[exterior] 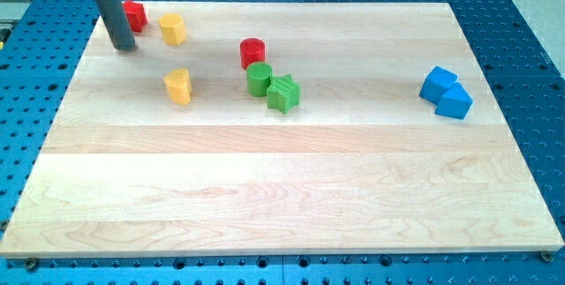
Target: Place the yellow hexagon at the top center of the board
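The yellow hexagon [172, 29] sits near the board's top left. My tip [124, 47] rests on the board just to its left, a short gap away. A red block [134, 14] lies right behind the rod, at the view's top left. A second yellow block [178, 86], heart-like in shape, lies below the hexagon.
A red cylinder [252, 53], a green cylinder [259, 79] and a green star [283, 93] cluster left of the board's centre. Two blue blocks [446, 93] touch each other at the right. The wooden board [291, 206] lies on a blue perforated table.
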{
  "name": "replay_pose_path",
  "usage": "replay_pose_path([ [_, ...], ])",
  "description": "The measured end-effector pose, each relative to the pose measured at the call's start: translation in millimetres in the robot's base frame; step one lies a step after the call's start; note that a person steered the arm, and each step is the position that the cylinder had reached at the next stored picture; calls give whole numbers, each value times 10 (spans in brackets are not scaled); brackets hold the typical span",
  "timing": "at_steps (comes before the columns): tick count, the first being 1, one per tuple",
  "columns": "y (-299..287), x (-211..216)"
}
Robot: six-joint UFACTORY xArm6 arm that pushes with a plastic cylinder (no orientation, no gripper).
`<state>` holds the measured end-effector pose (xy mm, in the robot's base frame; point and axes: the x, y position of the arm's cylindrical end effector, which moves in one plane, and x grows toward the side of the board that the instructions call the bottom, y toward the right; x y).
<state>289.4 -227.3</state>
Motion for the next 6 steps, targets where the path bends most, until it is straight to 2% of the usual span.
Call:
replay_pose_path([
  [1, 952, -146],
  [2, 1161, -351],
  [3, 568, -513],
  [5, 1864, -706],
  [6, 1891, -853],
])
